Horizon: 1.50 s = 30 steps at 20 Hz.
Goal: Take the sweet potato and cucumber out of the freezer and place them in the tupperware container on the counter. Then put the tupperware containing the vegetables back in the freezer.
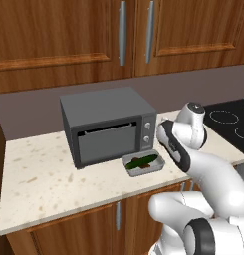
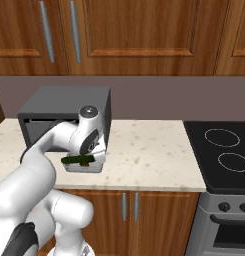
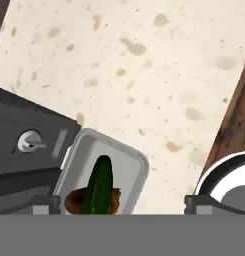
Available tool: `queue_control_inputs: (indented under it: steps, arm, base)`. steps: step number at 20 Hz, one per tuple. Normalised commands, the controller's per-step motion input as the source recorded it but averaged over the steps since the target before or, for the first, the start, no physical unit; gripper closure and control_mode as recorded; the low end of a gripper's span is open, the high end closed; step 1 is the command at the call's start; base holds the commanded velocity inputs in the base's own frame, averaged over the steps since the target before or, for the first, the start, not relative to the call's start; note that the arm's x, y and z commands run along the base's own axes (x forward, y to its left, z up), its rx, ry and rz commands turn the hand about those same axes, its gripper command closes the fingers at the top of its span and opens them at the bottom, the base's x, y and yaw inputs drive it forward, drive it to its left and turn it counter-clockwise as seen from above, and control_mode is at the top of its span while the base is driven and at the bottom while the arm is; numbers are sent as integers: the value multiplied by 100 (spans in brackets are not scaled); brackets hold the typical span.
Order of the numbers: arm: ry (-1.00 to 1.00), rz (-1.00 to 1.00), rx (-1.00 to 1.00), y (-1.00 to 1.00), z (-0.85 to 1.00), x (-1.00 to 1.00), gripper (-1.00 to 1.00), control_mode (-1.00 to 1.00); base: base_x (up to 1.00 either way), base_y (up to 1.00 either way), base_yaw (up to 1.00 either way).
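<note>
Both fingers stand wide apart and empty; between them I see the cucumber lying across the sweet potato in the container on the worktop, beside the microwave.

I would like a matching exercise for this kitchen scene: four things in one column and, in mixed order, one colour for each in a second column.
Things:
1. cucumber
2. sweet potato
3. microwave
4. counter

Colours:
A. beige with speckles
B. green
C. dark grey
D. reddish-brown

Right pairs: 1-B, 2-D, 3-C, 4-A
</note>
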Motion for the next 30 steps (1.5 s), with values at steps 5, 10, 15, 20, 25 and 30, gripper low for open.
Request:
queue_control_inputs:
  steps: [5, 10, 15, 20, 25, 30]
  arm:
    - [1, 49, -10, -9, -21, 0, -100, -100]
    - [0, 41, -16, 8, -38, 0, -100, -100]
    - [0, 22, -12, 2, -33, 2, -100, -100]
    - [0, 16, -3, 0, -40, 2, -100, -100]
    - [0, 11, 0, 0, -37, 30, -100, -100]
    - [0, 9, -2, 0, -16, 54, -100, -100]
  base:
    - [0, 0, 0]
    - [0, 0, 0]
    - [0, 0, 0]
    - [0, 0, 0]
    - [0, 0, 0]
    - [0, 0, 0]
